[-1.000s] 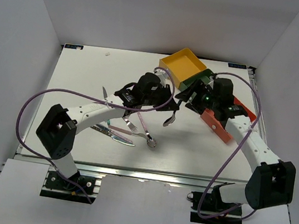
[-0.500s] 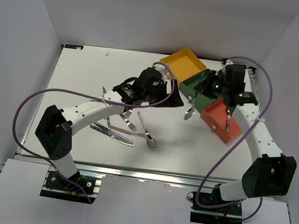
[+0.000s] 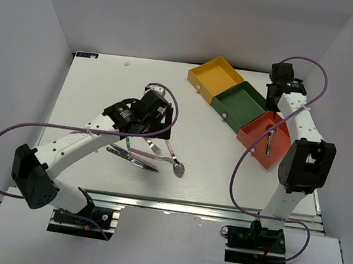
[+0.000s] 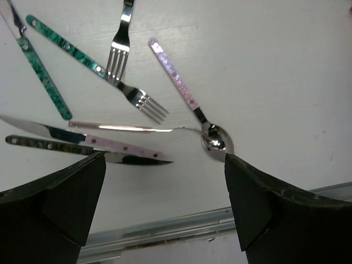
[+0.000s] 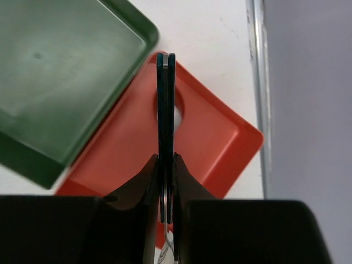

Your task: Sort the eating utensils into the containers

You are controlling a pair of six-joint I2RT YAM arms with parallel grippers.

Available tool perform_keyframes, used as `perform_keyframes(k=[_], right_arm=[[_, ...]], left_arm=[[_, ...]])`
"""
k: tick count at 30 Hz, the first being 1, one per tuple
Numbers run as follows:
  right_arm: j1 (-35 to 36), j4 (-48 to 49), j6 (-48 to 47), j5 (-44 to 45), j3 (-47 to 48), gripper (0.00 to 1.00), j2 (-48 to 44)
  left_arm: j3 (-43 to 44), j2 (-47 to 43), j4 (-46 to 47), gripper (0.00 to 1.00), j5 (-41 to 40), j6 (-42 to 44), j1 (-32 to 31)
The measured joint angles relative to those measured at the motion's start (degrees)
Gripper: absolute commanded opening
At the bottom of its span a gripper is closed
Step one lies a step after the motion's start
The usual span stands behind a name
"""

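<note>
Several eating utensils (image 3: 150, 153) lie in a loose cluster near the table's front, among them a teal-handled fork (image 4: 88, 63), a plain silver fork (image 4: 118, 52), a pink-handled spoon (image 4: 181, 88) and a pink-handled knife (image 4: 115, 146). My left gripper (image 4: 164, 159) hangs open high above them, nothing between its fingers. My right gripper (image 5: 166, 165) is shut on a teal-handled utensil (image 5: 165, 104), held edge-on above the red-orange tray (image 5: 214, 132). Three containers stand in a diagonal row: yellow (image 3: 206, 77), dark green (image 3: 234, 104) and red-orange (image 3: 255, 136).
A silver utensil (image 3: 270, 143) lies in the red-orange tray. The right arm (image 3: 287, 102) stands tall over the table's right edge and hides its own jaws in the top view. A metal rail (image 4: 165, 231) runs along the table's front edge.
The left gripper has opened and drawn back left, toward the cluster. The right gripper has shut on the teal-handled utensil and carried it right, from mid-table to above the red-orange tray.
</note>
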Motion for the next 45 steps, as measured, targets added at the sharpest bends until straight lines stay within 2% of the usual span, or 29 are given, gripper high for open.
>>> perform_keyframes(k=[9,11,12,13,17,19,21,26,29,32,38,41,45], right_arm=[[-0.63,1.9,-4.0,6.05,-5.88,0.0,0.92],[-0.76,2.16,-4.26,6.05,-8.28,0.06,0.92],[-0.81,2.14,-4.37,6.05,-9.16,0.16,0.92],[-0.83,2.16,-4.37,5.99,-9.68,0.2,0.92],[-1.03,2.58,-4.74,5.68,-10.29,0.31,0.94],[-1.14,2.99,-4.55,5.33,-10.19,0.58,0.94],[-1.16,2.82,-4.52,4.66,-9.57,0.72,0.96],[-0.59,1.81,-3.39,2.36,-5.22,0.73,0.94],[2.89,1.86,-2.05,1.25,-4.9,0.74,-0.37],[12.17,2.54,0.74,-1.51,-5.97,0.73,-2.8],[34.53,7.45,10.99,-9.7,-12.02,0.71,-5.75],[40.28,8.17,14.84,-11.56,-12.04,0.68,-2.56],[43.82,8.92,18.64,-12.7,-10.34,0.63,4.5]], left_arm=[[-4.02,-2.99,-1.22,0.98,0.26,0.33,0.0],[-4.02,-2.99,-1.22,0.98,0.52,0.5,0.0],[-4.02,-2.99,-1.22,0.98,0.63,0.55,0.0],[-4.02,-2.97,-1.22,0.98,0.72,0.63,0.0],[-4.02,-2.75,-1.22,0.98,0.92,0.98,0.0],[-4.02,-2.56,-1.25,0.98,1.07,1.09,0.0],[-4.02,-2.45,-1.25,0.98,1.14,1.14,0.0],[-3.61,-1.92,-1.7,0.98,0.92,1.16,0.0],[-1.66,-1.46,-3.19,0.98,-0.94,0.52,0.0],[1.86,-1.22,-6.01,0.98,-5.81,-1.66,0.02],[9.05,-1.86,-13.16,0.98,-22.16,-10.45,0.79],[8.72,-4.11,-14.08,0.98,-25.86,-12.11,1.03],[7.43,-8.94,-13.62,0.98,-27.34,-12.7,1.03]])
